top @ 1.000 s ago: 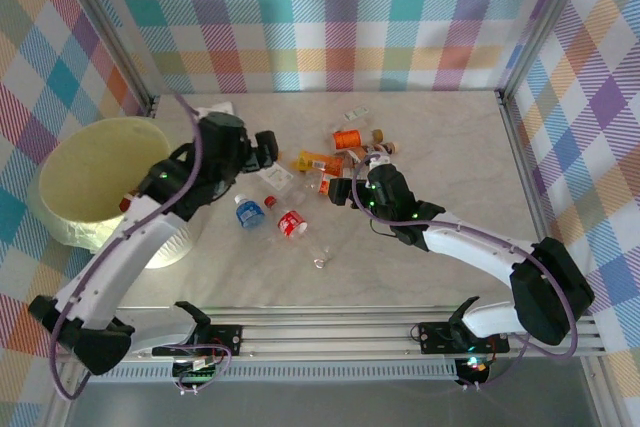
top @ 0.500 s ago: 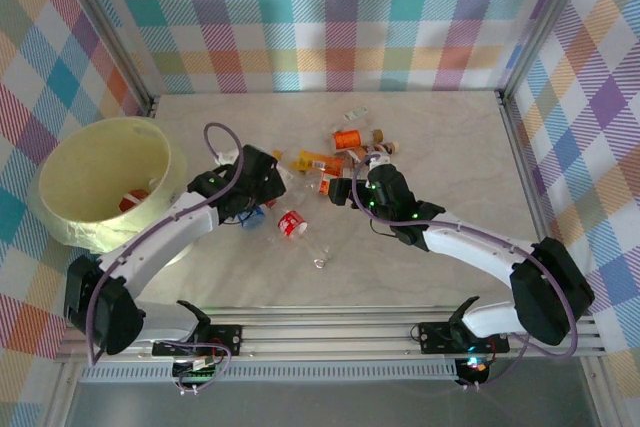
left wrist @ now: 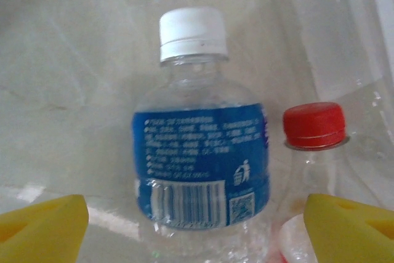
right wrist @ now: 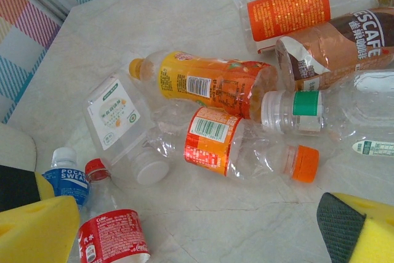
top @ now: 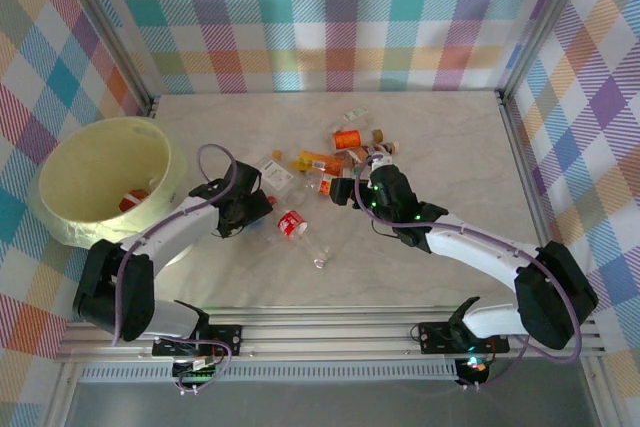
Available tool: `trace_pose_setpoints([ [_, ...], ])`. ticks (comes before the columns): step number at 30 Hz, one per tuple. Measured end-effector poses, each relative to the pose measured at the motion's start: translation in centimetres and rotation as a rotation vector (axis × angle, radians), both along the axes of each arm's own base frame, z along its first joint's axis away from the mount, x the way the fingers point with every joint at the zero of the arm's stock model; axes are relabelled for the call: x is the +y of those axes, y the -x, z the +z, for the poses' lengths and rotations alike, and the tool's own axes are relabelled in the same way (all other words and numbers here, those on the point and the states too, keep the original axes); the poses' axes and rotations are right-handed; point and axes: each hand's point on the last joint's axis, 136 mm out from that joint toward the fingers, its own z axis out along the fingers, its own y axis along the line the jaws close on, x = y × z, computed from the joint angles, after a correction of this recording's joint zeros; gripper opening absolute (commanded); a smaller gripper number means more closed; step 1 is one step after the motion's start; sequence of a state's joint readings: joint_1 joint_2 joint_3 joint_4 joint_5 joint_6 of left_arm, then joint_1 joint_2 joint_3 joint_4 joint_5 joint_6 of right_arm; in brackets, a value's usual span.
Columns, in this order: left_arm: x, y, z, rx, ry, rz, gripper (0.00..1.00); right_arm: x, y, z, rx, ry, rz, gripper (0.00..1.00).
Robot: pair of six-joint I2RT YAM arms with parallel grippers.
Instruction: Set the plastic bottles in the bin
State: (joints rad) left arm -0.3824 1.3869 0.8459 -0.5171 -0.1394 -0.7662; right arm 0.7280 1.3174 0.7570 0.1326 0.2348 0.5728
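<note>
Since a second ago the left arm has swung down from its raised pose beside the bin. The left gripper [top: 243, 211] now sits low over the table [top: 450, 137], covering the spot where the blue-labelled bottle [left wrist: 200, 164] lay in plain sight from above. The right arm has barely shifted.

In the left wrist view we see the yellow fingers [left wrist: 43, 223] standing apart on either side of that bottle and not touching it, so the jaws are open with nothing gripped. The bottle's long axis runs straight away from the wrist camera, crosswise to the line between the fingers. Its white cap [left wrist: 191, 32] is at the far end. Just beside it on the right, the red-capped bottle [left wrist: 314, 127] points the same way.

The right gripper [right wrist: 197, 232] hangs wide open and empty above the table. The scattered pile lies ahead of it: an orange-capped bottle [right wrist: 246, 149], a yellow-orange bottle [right wrist: 209, 84] and a Nescafé bottle [right wrist: 345, 47].

The bin [top: 60, 162] stands at the table's left edge, well apart from the pile. Inside it, by the near-right wall, we make out something red [top: 133, 199], too small to name.
</note>
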Motion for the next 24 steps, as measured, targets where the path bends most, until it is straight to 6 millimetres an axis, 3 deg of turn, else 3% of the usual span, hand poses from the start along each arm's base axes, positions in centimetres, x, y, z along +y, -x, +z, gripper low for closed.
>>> trace_pose_setpoints([
  [6, 0.6, -0.6, -1.3, 0.002, 0.037, 0.017, 0.81, 0.0, 0.0, 0.0, 0.005, -0.008, -0.006, 1.0],
  [15, -0.3, -0.9, -3.6, 0.024, 0.083, -0.008, 0.77, 0.0, 0.0, 0.0, 0.009, -0.013, -0.009, 1.0],
  [20, -0.6, -0.9, -5.1, 0.054, 0.084, -0.025, 0.71, 0.0, 0.0, 0.0, 0.011, -0.015, -0.011, 1.0],
  [24, -0.5, -0.9, -5.1, 0.055, 0.08, -0.032, 0.63, 0.0, 0.0, 0.0, 0.011, -0.015, -0.011, 1.0],
])
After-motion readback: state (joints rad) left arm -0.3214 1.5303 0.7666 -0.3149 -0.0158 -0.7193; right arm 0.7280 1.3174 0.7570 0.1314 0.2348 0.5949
